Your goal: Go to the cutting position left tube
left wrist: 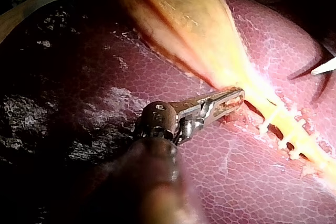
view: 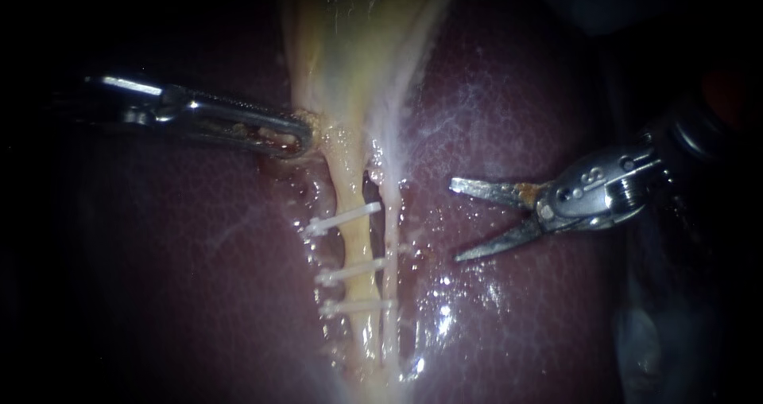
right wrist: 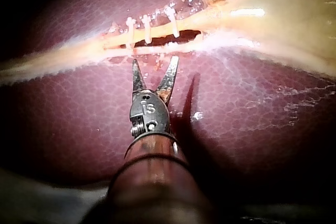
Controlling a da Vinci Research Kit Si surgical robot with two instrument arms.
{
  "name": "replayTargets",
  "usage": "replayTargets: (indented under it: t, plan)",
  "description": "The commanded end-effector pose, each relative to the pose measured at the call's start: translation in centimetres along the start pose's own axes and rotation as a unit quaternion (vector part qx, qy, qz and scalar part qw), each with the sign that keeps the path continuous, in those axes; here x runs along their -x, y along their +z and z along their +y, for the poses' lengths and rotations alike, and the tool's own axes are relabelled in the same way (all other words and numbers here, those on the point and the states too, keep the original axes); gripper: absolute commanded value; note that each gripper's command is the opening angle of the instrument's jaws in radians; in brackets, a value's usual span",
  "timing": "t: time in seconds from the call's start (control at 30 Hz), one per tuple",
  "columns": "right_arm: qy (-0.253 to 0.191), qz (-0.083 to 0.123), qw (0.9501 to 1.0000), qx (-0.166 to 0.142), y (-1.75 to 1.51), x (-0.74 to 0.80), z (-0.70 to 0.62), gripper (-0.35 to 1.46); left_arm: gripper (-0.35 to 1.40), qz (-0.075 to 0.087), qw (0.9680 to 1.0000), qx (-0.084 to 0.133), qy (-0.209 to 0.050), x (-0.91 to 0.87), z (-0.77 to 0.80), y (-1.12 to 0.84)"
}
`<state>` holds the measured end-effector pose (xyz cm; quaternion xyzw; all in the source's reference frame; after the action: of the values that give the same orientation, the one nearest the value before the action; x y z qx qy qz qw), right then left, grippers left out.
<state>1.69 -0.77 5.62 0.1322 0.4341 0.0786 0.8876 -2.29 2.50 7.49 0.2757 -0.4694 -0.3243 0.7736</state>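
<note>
The yellow left tube (view: pixel 359 245) runs down from the gallbladder (view: pixel 358 38) and carries three white clips (view: pixel 342 219). A thin pale right tube (view: pixel 392 229) lies just beside it. My left instrument (view: pixel 296 139) has its jaws shut on the gallbladder's lower edge above the clips; in the left wrist view its jaws (left wrist: pixel 231 98) lie on that same edge. My right instrument (view: pixel 455 221) ends in two blades that stand open over the liver, right of both tubes and touching neither. In the right wrist view the open blades (right wrist: pixel 155 66) point at the clips (right wrist: pixel 148 24) from a short distance.
Dark red liver (view: pixel 517 94) surrounds the tubes and glistens below the right instrument. A narrow dark slit (view: pixel 372 193) separates the two tubes near the top clip. The edges of the endoscope view are dark.
</note>
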Motion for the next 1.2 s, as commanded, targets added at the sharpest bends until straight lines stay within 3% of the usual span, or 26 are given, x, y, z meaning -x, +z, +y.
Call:
replayTargets:
  t: [0.03,0.2,0.37,0.57,0.7,0.87,1.07,1.2]
  plan:
    - [0.0,0.0,1.0,0.0,0.0,0.0,0.0,1.44,-0.35,0.0,1.0,0.0,0.0,0.0,0.0,-0.01]
    - [0.0,0.0,1.0,0.0,0.0,0.0,0.0,1.44,-0.35,0.001,1.0,-0.004,-0.002,0.07,-0.03,-0.12]
    - [0.0,0.001,1.0,-0.001,0.01,-0.01,0.0,1.44,-0.35,0.0,1.0,0.002,-0.009,0.3,-0.08,-0.47]
    - [0.0,0.002,1.0,-0.005,0.02,-0.01,0.0,1.44,-0.35,-0.017,0.9997,0.011,-0.011,0.52,-0.13,-0.83]
    - [0.0,0.007,0.9999,-0.015,0.07,-0.04,0.0,1.44,-0.35,-0.017,0.9997,0.012,-0.011,0.5,-0.14,-0.83]
    - [0.045,0.016,0.9982,-0.038,0.16,-0.1,0.0,1.44,-0.35,-0.017,0.9997,0.013,-0.011,0.48,-0.14,-0.79]
    - [0.109,0.025,0.991,-0.073,0.29,-0.17,-0.01,1.44,-0.35,-0.018,0.9997,0.014,-0.01,0.48,-0.15,-0.78]
    - [0.154,0.029,0.9828,-0.099,0.41,-0.19,-0.03,1.42,-0.35,-0.018,0.9997,0.015,-0.01,0.47,-0.15,-0.76]
